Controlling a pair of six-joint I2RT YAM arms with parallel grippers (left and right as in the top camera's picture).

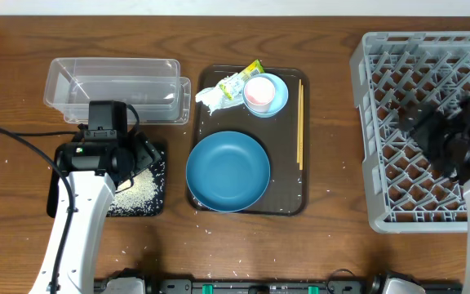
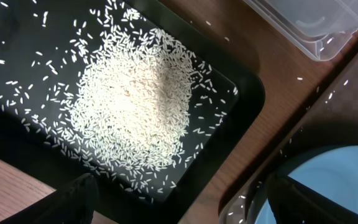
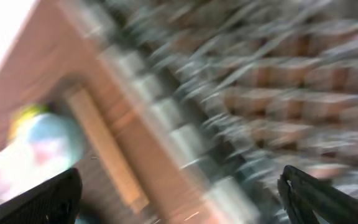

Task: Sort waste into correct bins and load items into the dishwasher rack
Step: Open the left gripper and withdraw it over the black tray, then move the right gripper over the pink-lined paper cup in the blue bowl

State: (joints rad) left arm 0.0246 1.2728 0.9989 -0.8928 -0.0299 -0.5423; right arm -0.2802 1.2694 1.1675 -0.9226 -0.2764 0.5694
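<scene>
- Your left gripper [image 2: 185, 202] hangs over the right side of the shallow black rectangular tray [image 2: 17, 43]. Its jaws are spread wide and hold nothing.
- The heap of loose white rice grains [image 2: 135, 106] lies in that tray, at about 11 o'clock from the gripper in the left wrist view. Stray grains are scattered around the heap.
- The clear rectangular plastic tub [image 1: 113, 82] sits at 12 o'clock from the tray. The large dark-blue round dish [image 1: 228, 171] lies at 3 o'clock, on the brown serving tray [image 1: 288, 200].
- Your right gripper [image 1: 414, 122] is above the large square grey plastic lattice rack [image 1: 382, 49], jaws fully apart and empty. Its wrist view is blurred.
- At about 9 o'clock from it lie the thin wooden chopsticks [image 1: 300, 122]. Just beyond them is the small light-blue bowl [image 1: 279, 98] with the pink cup [image 1: 258, 92] in it.
</scene>
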